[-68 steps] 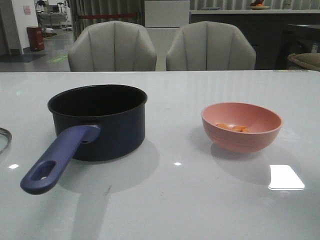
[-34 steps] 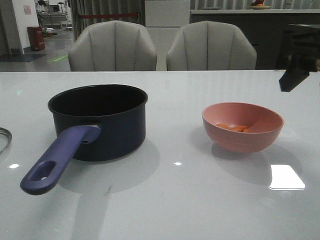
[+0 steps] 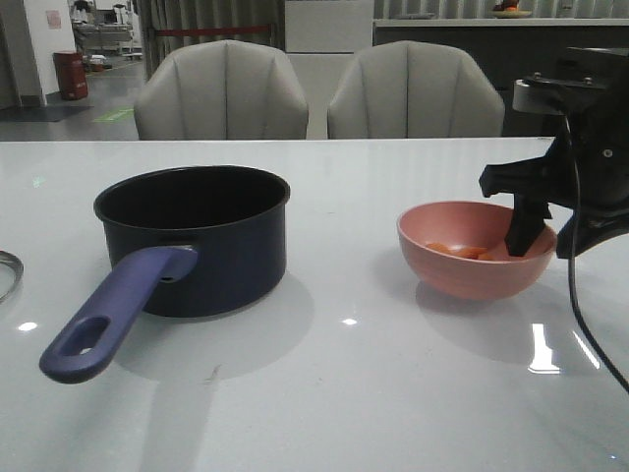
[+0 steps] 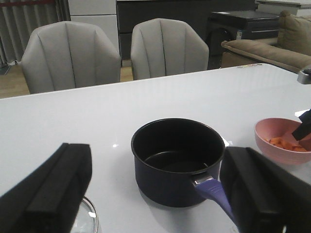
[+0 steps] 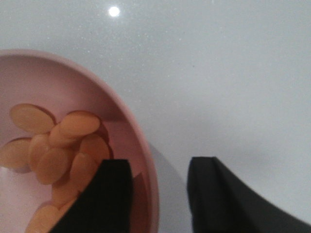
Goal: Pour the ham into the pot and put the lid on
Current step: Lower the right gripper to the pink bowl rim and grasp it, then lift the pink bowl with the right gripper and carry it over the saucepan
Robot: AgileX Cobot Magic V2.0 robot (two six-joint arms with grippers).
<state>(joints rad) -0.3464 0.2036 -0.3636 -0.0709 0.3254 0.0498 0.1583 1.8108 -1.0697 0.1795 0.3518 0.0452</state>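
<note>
The dark navy pot (image 3: 192, 236) stands left of centre with its blue-purple handle (image 3: 108, 320) pointing toward me. Small orange ham pieces (image 3: 460, 251) lie in a salmon-pink bowl (image 3: 472, 270) on the right. My right gripper (image 3: 543, 239) is open and straddles the bowl's right rim: one finger is inside by the ham (image 5: 53, 145), the other outside, with the rim (image 5: 146, 160) between them (image 5: 158, 167). Only an edge of the glass lid (image 3: 5, 275) shows at the far left. My left gripper (image 4: 155, 153) is open above the table, with the pot (image 4: 177, 160) beyond it and the lid (image 4: 90, 218) beside one finger.
Two grey chairs (image 3: 221, 93) (image 3: 413, 93) stand behind the white table's far edge (image 3: 314, 141). A black cable (image 3: 585, 324) hangs from the right arm over the table's right side.
My right arm has come in from the right and moved down to the pink bowl, with one finger now inside its rim. Pot, bowl and lid have not moved.
</note>
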